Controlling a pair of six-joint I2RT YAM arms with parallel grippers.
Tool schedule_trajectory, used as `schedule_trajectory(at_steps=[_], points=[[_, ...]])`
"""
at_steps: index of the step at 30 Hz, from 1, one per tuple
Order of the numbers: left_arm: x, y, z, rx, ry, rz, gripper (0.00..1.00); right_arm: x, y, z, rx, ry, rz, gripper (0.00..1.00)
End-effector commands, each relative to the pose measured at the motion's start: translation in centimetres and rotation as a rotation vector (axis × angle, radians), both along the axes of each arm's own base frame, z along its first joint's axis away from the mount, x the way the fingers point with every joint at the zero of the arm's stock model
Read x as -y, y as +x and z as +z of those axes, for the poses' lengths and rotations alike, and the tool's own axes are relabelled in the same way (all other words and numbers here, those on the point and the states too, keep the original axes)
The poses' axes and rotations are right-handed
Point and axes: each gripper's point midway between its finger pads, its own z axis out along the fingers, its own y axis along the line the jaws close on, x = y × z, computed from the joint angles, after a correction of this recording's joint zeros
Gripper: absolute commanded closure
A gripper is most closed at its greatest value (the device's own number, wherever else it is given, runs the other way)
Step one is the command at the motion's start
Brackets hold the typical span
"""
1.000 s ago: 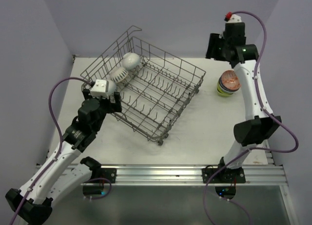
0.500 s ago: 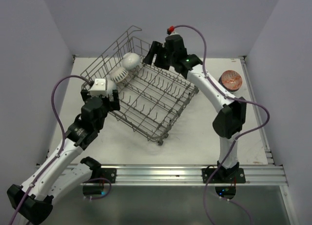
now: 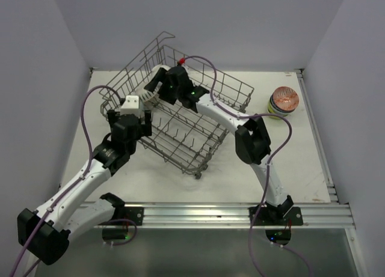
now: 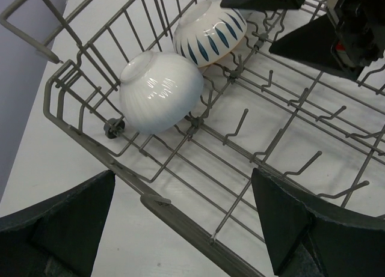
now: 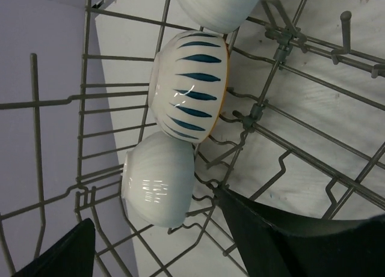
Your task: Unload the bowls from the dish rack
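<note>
Grey rack (image 3: 171, 158): far-left part of bench
Inside: ribbed bowl (image 4: 159, 92), blue bowl (image 4: 210, 33), white bowl (image 5: 219, 3), all in rack's left corner
Out: stack (image 3: 283, 103) at bench's far-right edge; likely over half done
Right gripper (image 5: 150, 208): jaws apart by blue bowl, nothing held
Left gripper (image 4: 181, 178): jaws wide apart by rack's rim, empty

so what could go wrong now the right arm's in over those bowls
The right gripper hangs open by the blue-patterned bowl, which lies on its side beside the ribbed white bowl; closing could slip off the glossy curve or knock the neighbour. Its fingers are also close to the tines of the dish rack and might snag.
</note>
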Motion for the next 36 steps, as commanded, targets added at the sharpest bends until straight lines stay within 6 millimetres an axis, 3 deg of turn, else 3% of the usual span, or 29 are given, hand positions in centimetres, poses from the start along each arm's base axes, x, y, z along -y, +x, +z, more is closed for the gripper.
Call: schedule_trajectory(at_steps=[1,4,12,14,15,20,23,24,27,36], points=[[-0.6,0.7,0.6,0.019,-0.036,0.059,0.0,-0.3,3.4,3.6,0.093,0.127,-0.125,0.13],[-0.7,1.0,0.4,0.025,-0.047,0.065,0.0,-0.3,4.3,3.1,0.106,0.123,-0.159,0.1],[-0.6,2.3,-1.1,-0.036,-0.061,0.066,0.0,-1.9,6.0,-0.9,0.075,0.109,-0.168,0.04],[-0.8,2.4,-1.7,-0.06,-0.056,0.079,0.0,-2.2,6.4,-0.5,0.084,0.121,-0.172,0.01],[-1.0,2.5,-1.8,-0.065,-0.066,0.092,0.0,-2.3,6.6,-1.6,0.074,0.111,-0.174,0.01],[-0.9,3.0,-2.8,-0.105,-0.073,0.082,0.01,-3.0,6.9,-2.4,0.066,0.135,-0.168,0.01],[-0.7,3.1,-3.2,-0.126,-0.073,0.064,0.1,-3.5,7.0,-2.5,0.071,0.156,-0.16,0.01],[-0.6,3.1,-3.3,-0.133,-0.071,0.058,0.21,-3.5,7.1,-2.7,0.072,0.157,-0.158,0.02],[0.0,2.9,-3.7,-0.148,-0.083,0.026,0.37,-3.9,7.1,-1.7,0.097,0.183,-0.139,0.03],[1.5,2.4,-4.1,-0.166,-0.117,-0.06,0.68,-4.4,6.7,-1.1,0.1,0.2,-0.104,0.15]])
